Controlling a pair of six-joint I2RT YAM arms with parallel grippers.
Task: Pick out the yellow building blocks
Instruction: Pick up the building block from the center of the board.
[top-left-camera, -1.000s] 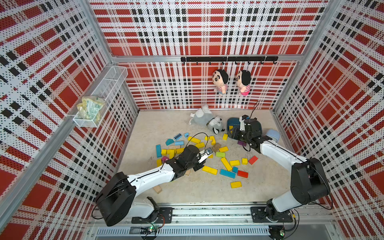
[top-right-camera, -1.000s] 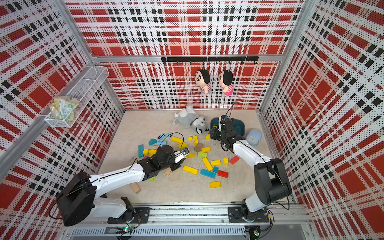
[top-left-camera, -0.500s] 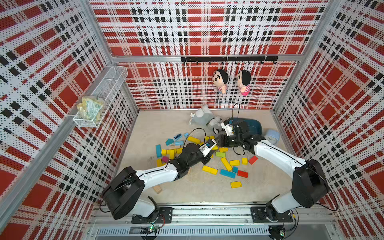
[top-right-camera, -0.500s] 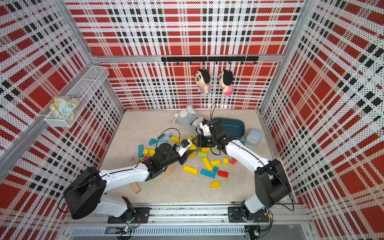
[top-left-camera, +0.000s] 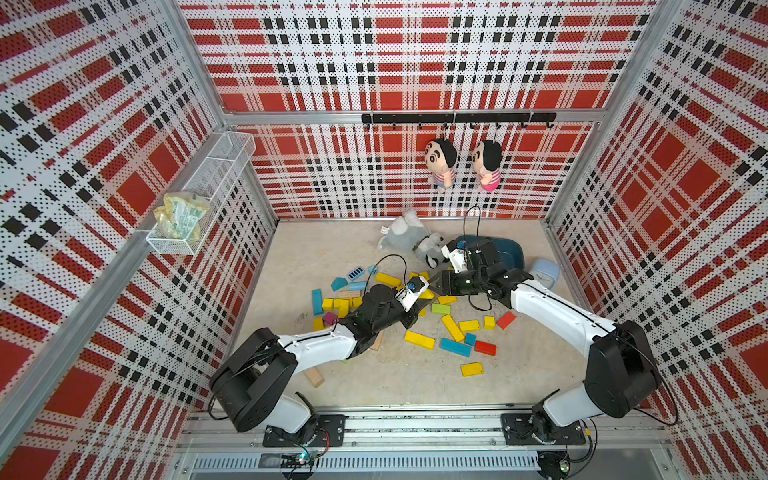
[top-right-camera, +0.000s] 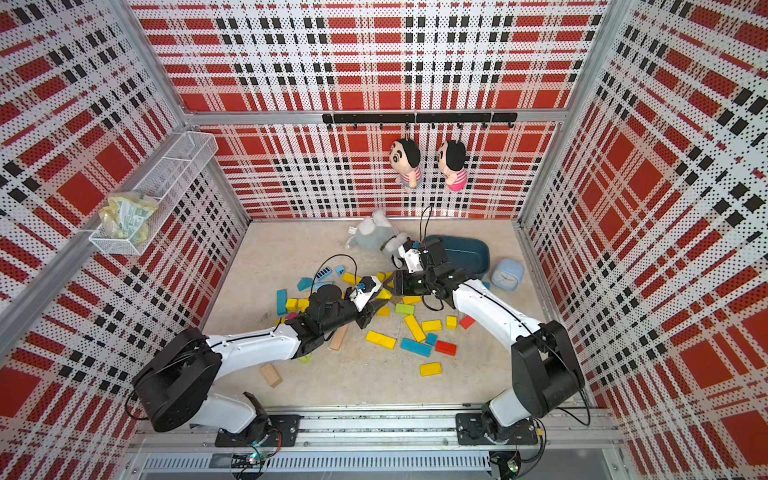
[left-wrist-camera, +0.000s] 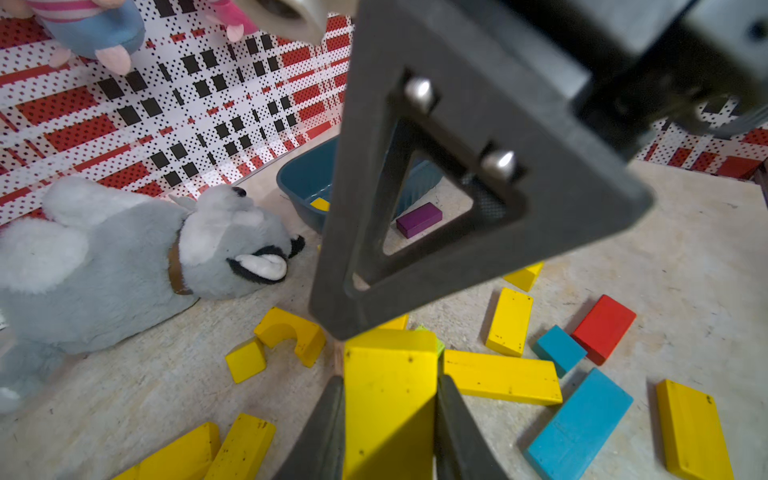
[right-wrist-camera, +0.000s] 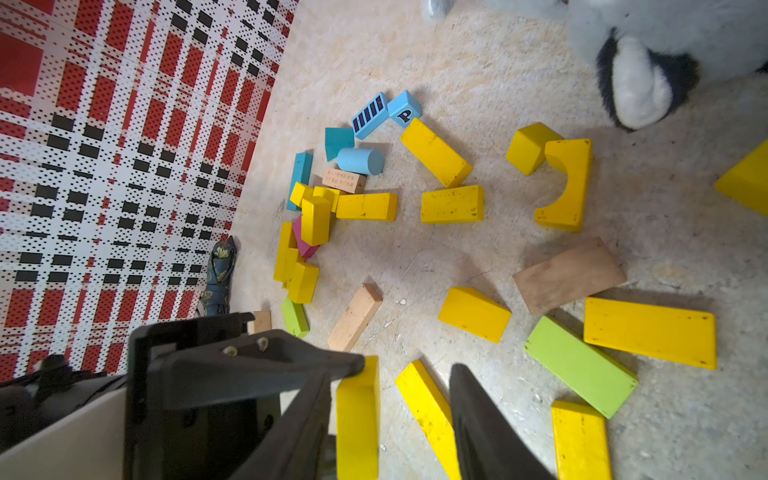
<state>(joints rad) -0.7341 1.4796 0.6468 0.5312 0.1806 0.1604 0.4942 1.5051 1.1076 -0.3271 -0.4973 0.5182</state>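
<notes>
Right claw (top-left-camera: 435, 286), half open, swings from 1 o'clock tub (top-left-camera: 513, 250) to yellow block (left-wrist-camera: 390, 415) clamped in left claw (left-wrist-camera: 390, 382); most others litter bench (top-left-camera: 332, 249)

Held block (left-wrist-camera: 390, 407): bright yellow bar, scuffed, clamped end-on between the fingers of the left gripper (left-wrist-camera: 390, 380).
Arch (right-wrist-camera: 567, 187): yellow, lying flat on the floor; a yellow cube (right-wrist-camera: 530, 147) touches one end.
Pile (right-wrist-camera: 305, 232): short yellow bricks heaped together, some on edge.
Loose bars (top-left-camera: 419, 340): yellow, lying flat, scattered mid-floor at mixed angles.
Tub block (left-wrist-camera: 320, 203): small, yellow, inside the blue tub (left-wrist-camera: 299, 183).
</notes>
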